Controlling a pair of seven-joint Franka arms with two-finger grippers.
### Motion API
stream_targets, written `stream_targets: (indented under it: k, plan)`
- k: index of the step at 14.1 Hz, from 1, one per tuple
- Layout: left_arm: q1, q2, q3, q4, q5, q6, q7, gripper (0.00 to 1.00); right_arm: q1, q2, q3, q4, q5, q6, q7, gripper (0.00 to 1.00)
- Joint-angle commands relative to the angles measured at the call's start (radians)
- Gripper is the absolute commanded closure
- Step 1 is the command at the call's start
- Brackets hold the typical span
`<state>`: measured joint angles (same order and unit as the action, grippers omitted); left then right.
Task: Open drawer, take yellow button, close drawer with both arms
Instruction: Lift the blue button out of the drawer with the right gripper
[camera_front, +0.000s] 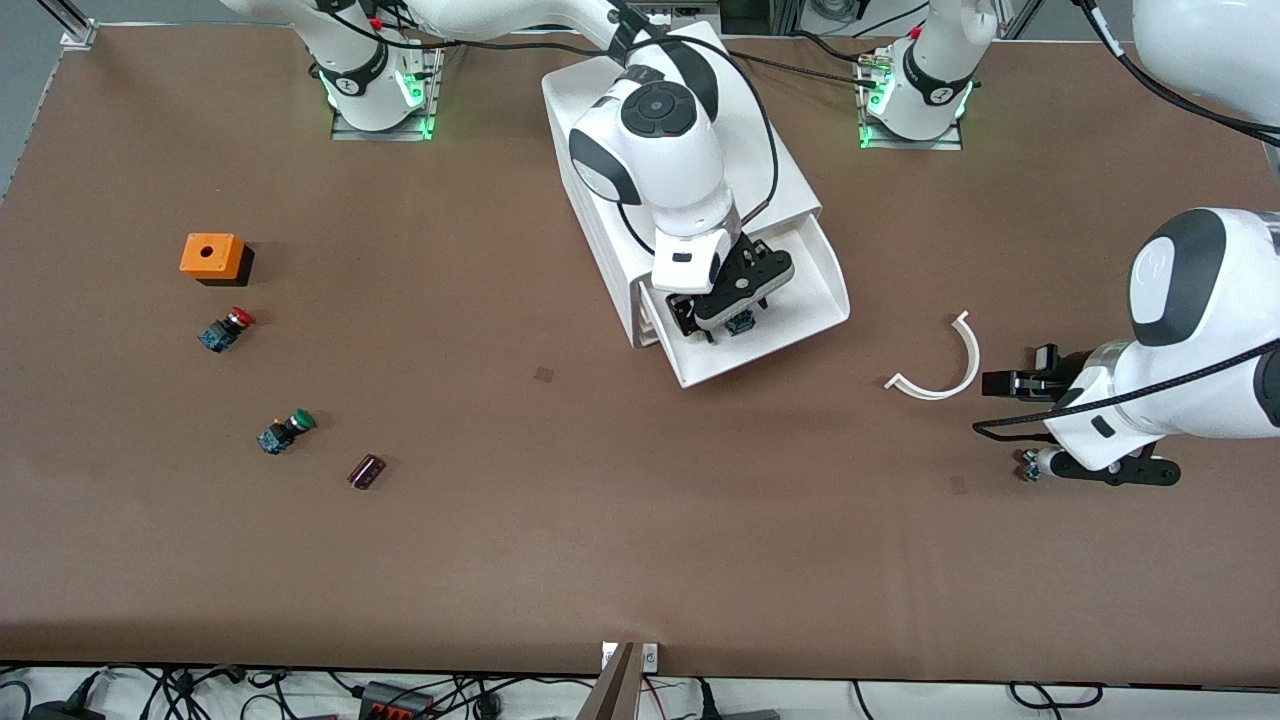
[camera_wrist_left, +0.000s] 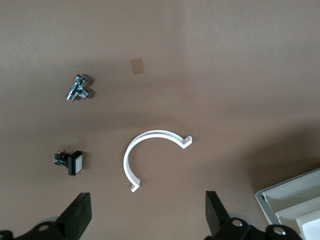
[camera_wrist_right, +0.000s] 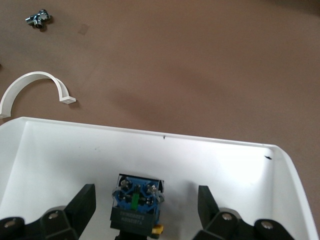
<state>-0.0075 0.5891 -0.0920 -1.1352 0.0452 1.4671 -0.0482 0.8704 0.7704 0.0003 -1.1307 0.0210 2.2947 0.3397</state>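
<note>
The white cabinet (camera_front: 600, 235) stands at the middle of the table with one drawer (camera_front: 800, 300) pulled out. The button (camera_front: 741, 323) lies in that drawer. In the right wrist view its dark black-blue body (camera_wrist_right: 136, 202) faces the camera and a bit of yellow-orange cap (camera_wrist_right: 159, 230) shows. My right gripper (camera_front: 722, 322) is down in the drawer, open, with one finger on each side of the button (camera_wrist_right: 145, 205), not touching it. My left gripper (camera_front: 1000, 385) is open and empty, high over the table (camera_wrist_left: 146, 215) beside a white curved clip (camera_wrist_left: 150, 150).
The white curved clip (camera_front: 940, 372) lies between the drawer and the left gripper. A metal fitting (camera_wrist_left: 77, 87) and a small black-and-white part (camera_wrist_left: 70, 162) lie by it. An orange box (camera_front: 213, 257), a red-capped button (camera_front: 227, 330), a green-capped button (camera_front: 285, 432) and a dark cylinder (camera_front: 366, 471) lie toward the right arm's end.
</note>
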Motion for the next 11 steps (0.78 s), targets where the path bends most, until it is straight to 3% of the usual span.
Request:
stream_targets:
  k: [1, 4, 9, 10, 11]
  plan:
    - [0.004, 0.006, -0.012, 0.014, 0.012, -0.005, -0.018, 0.00, 0.009, 0.020, 0.001, 0.040, -0.006, 0.000, 0.056, 0.19]
    - [0.003, 0.006, -0.014, 0.008, 0.013, -0.005, -0.018, 0.00, 0.007, 0.020, 0.001, 0.040, -0.006, 0.008, 0.059, 0.28]
    - [0.000, 0.006, -0.015, 0.006, 0.012, -0.005, -0.019, 0.00, 0.009, 0.023, 0.003, 0.038, 0.000, 0.009, 0.058, 0.29]
    - [0.000, 0.006, -0.015, 0.006, 0.012, -0.005, -0.019, 0.00, 0.013, 0.023, 0.003, 0.037, 0.000, 0.009, 0.058, 0.33]
    - [0.000, 0.006, -0.015, 0.006, 0.012, -0.005, -0.019, 0.00, 0.018, 0.021, 0.003, 0.037, 0.002, 0.006, 0.058, 0.44]
